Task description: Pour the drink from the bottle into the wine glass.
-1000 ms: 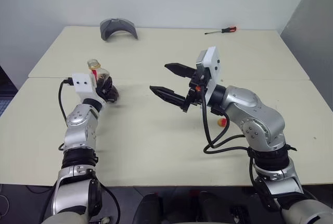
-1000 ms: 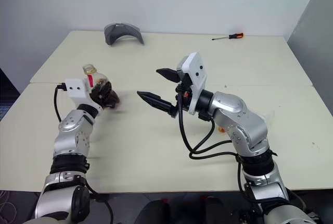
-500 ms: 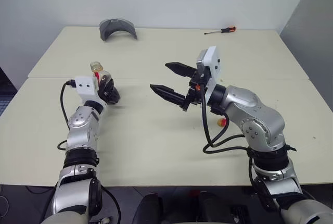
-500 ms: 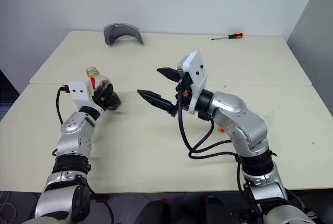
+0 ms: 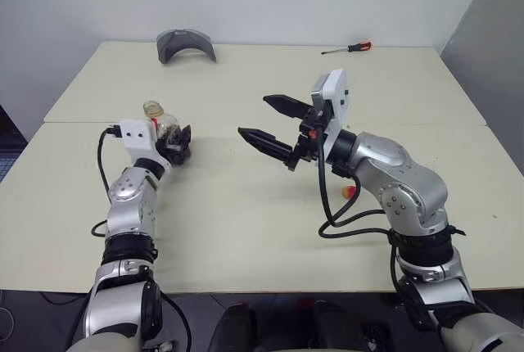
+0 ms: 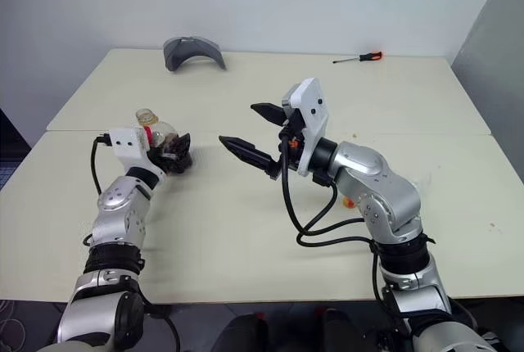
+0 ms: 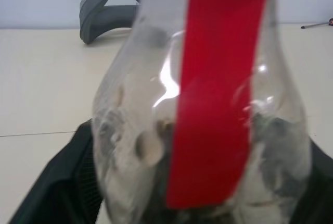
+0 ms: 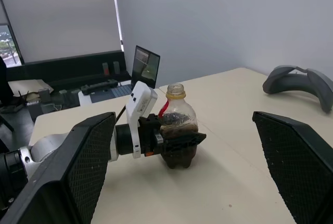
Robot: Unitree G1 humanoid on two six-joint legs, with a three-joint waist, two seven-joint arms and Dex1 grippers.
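Left hand loosened around the bottle, right hand spread and empty.

My left hand (image 6: pixel 174 152) has its fingers parted on either side of the bottle (image 6: pixel 157 137), which stands upright on the table (image 6: pixel 246 229) at the left with dark drink in about half of it. My right hand (image 6: pixel 250 134) hangs mid-table, gaping. I judge the pour is over and the bottle is being set down; next I draw the left hand clear without toppling it.
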